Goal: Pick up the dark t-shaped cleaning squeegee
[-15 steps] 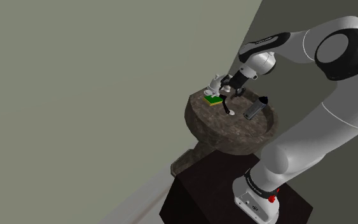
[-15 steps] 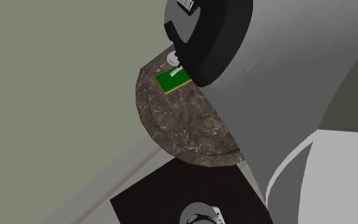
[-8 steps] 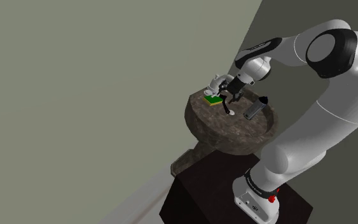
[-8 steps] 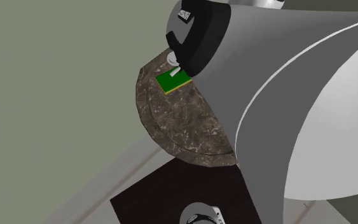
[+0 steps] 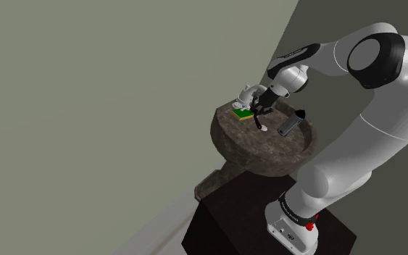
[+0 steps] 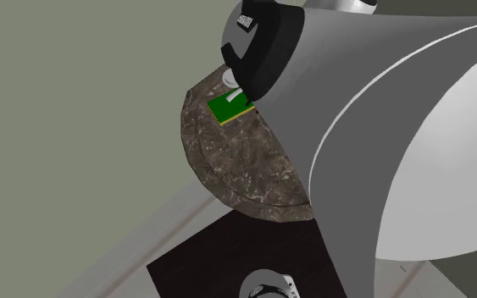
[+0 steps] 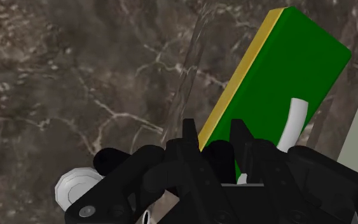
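The dark squeegee is a thin black stick lying on the stone sink, just beside a green sponge. My gripper is down over its upper end. In the wrist view the gripper has its two black fingers drawn close, with a dark rounded part of the squeegee clasped between them. A broad black mass below them hides where the squeegee ends and the hand begins. The green sponge with its yellow edge lies right behind the fingertips.
A white faucet stands at the sink's back rim beside the sponge. A dark grey bottle lies towards the shoulder view's right, with a small black object behind it. The dark stand is below the sink, and a grey wall is behind it.
The fingers have closed from wide apart onto the squeegee. The arm's elbow swung slightly a second ago and has since held still; the squeegee has not moved.
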